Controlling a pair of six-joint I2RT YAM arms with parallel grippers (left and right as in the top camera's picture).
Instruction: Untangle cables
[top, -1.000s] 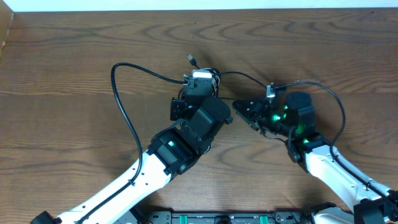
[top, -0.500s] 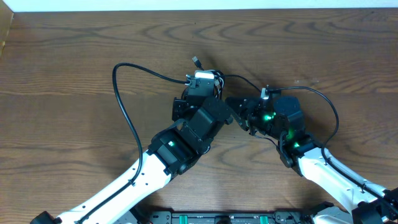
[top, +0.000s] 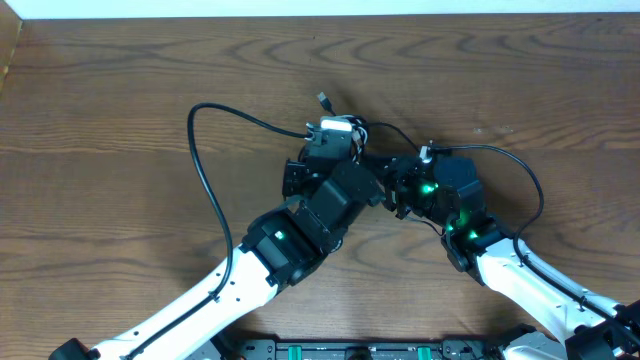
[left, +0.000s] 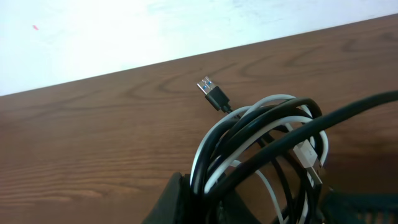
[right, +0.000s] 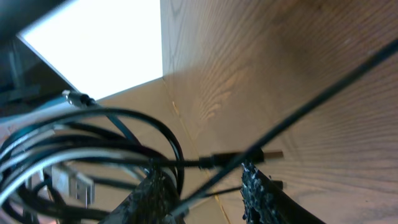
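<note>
The cables are a tangle of two black cords and a white one (top: 346, 124), bunched at the table's middle. My left gripper (top: 334, 140) is shut on the bundle (left: 249, 134), whose loops rise out of its jaws. A black USB plug (left: 212, 93) sticks out behind the knot, and a white plug (left: 309, 155) hangs on the right. One black cord loops far left (top: 200, 170), another arcs right (top: 530, 180). My right gripper (top: 386, 174) sits just right of the knot, open (right: 205, 186), with a black strand (right: 292, 118) crossing between its fingers.
The wooden table (top: 120, 80) ends at a white wall along the back edge (top: 300, 8). Both arms crowd the middle, the left arm (top: 270, 250) reaching in from the bottom left and the right arm (top: 520, 270) from the bottom right.
My right gripper has moved left, right up to the knot, and its fingers have spread a little. The left gripper and bundle have drifted slightly right and toward the front.
</note>
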